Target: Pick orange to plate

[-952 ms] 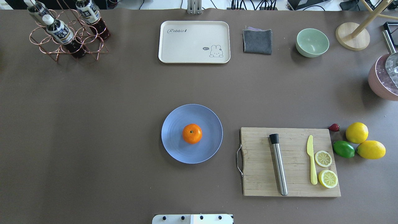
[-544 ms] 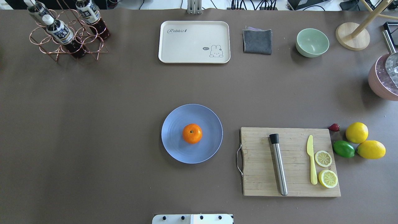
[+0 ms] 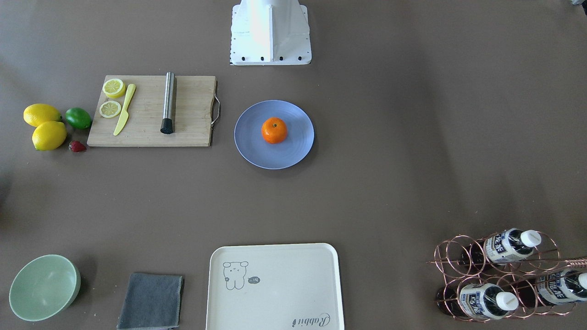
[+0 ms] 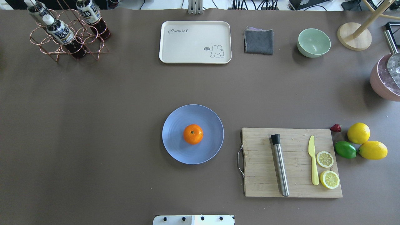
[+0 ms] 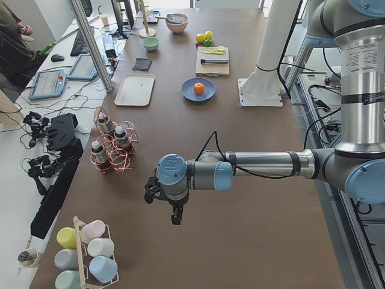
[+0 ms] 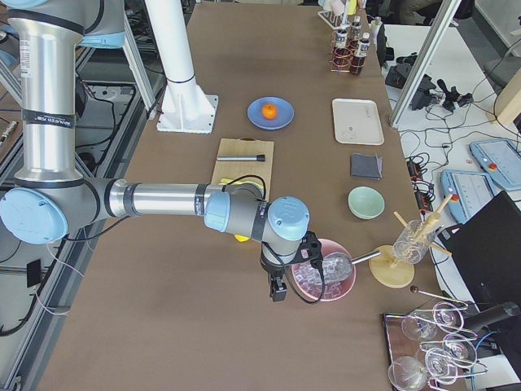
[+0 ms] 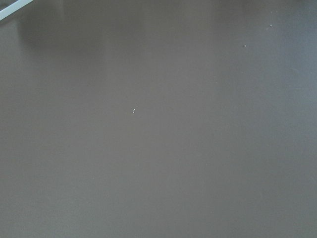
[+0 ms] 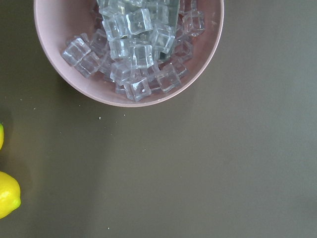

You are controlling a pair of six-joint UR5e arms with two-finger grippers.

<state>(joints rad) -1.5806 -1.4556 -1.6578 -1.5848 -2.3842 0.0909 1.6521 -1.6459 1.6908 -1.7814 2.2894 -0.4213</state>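
The orange (image 4: 193, 134) sits stem-up in the middle of the periwinkle-blue plate (image 4: 175, 147) at the table's centre, also visible in the front-facing view as orange (image 3: 274, 130) on plate (image 3: 254, 146). Neither gripper is near it. My left gripper (image 5: 174, 217) hangs over bare table far out at the left end, seen only from the side; whether it is open or shut I cannot tell. My right gripper (image 6: 277, 292) hovers at the right end beside the pink ice bowl (image 6: 324, 277), and its state I cannot tell either. Neither wrist view shows its fingers.
A cutting board (image 4: 259, 184) with a steel muddler, yellow knife and lemon slices lies right of the plate. Two lemons (image 4: 358, 133), a lime (image 4: 345, 149) and a strawberry sit beyond it. A cream tray (image 4: 195, 42), grey cloth, green bowl (image 4: 313, 42) and bottle rack (image 4: 67, 34) line the far edge.
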